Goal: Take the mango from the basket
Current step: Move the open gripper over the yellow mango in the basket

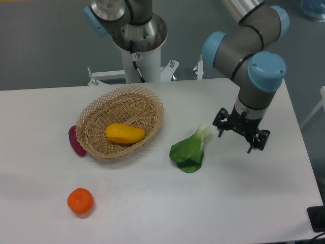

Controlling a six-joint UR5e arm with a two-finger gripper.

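We're in the approach, our pincer (pixel 240 135) open and empty beside the bok choy (pixel 190 151), needing to cross over to the mango (pixel 125 133) lying in the basket (pixel 95 118).

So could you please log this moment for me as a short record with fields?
mango: lying in the basket, untouched
gripper: open, empty, over the table right of the leafy green
purple vegetable: on the table against the basket's left side
tangerine: on the table in front of the basket
task status: mango not yet picked
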